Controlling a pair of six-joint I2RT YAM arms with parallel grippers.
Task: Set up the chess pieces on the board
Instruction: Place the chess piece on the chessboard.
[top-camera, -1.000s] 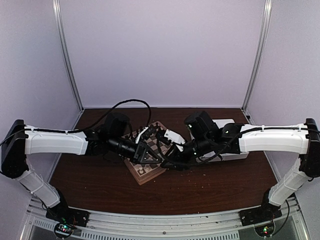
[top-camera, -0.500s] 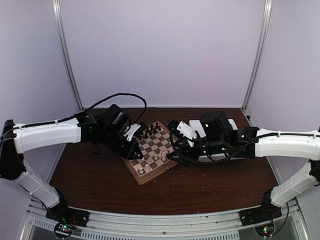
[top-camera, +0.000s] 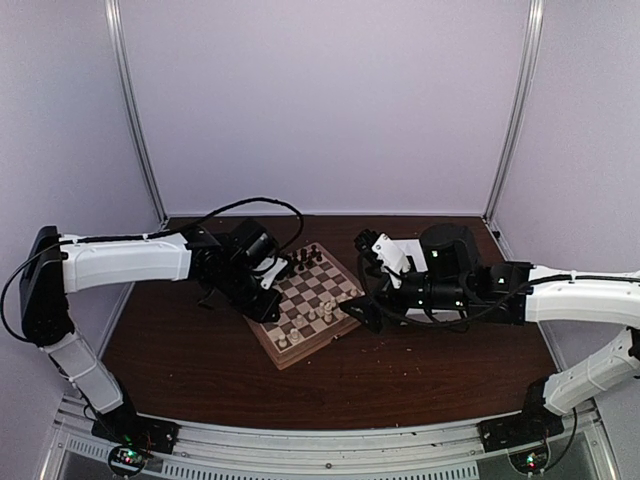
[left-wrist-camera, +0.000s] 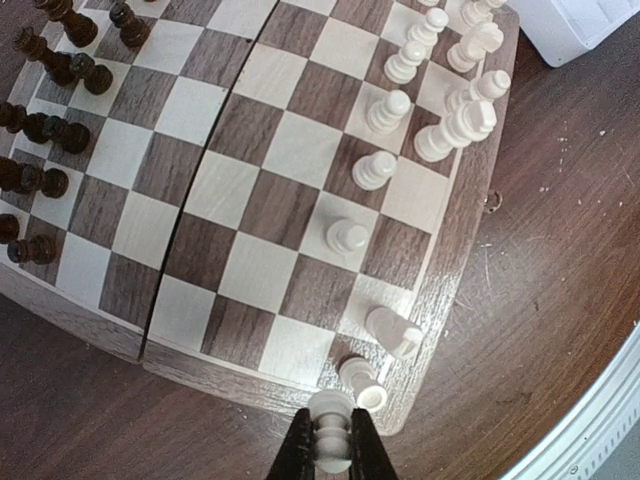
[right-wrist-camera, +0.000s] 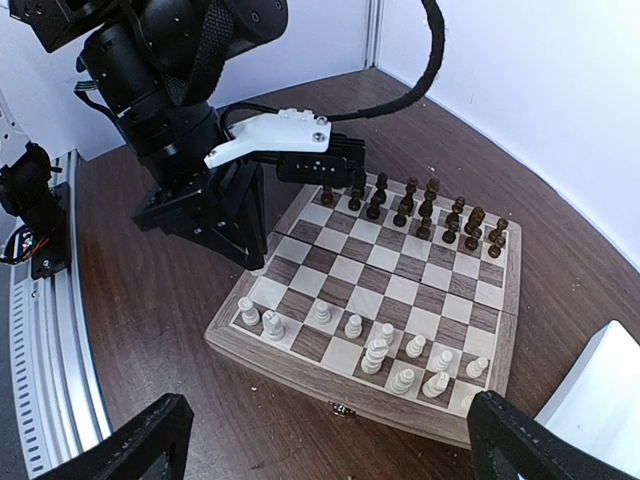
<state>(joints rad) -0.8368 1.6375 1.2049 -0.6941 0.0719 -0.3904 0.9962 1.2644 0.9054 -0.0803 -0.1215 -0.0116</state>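
Left tool held a white pawn at the board's corner

The left tool (left-wrist-camera: 331, 455) was clamped on a white pawn (left-wrist-camera: 331, 412) just off the chessboard (left-wrist-camera: 290, 150) corner, with the pawn's long side pointing at the board. The right tool (right-wrist-camera: 325, 435) stood wide apart and empty across the board. Only the left wrist view showed the held pawn.

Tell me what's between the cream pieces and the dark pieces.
Only bare squares of the board separate cream pieces from dark pieces, seen in the right wrist view.
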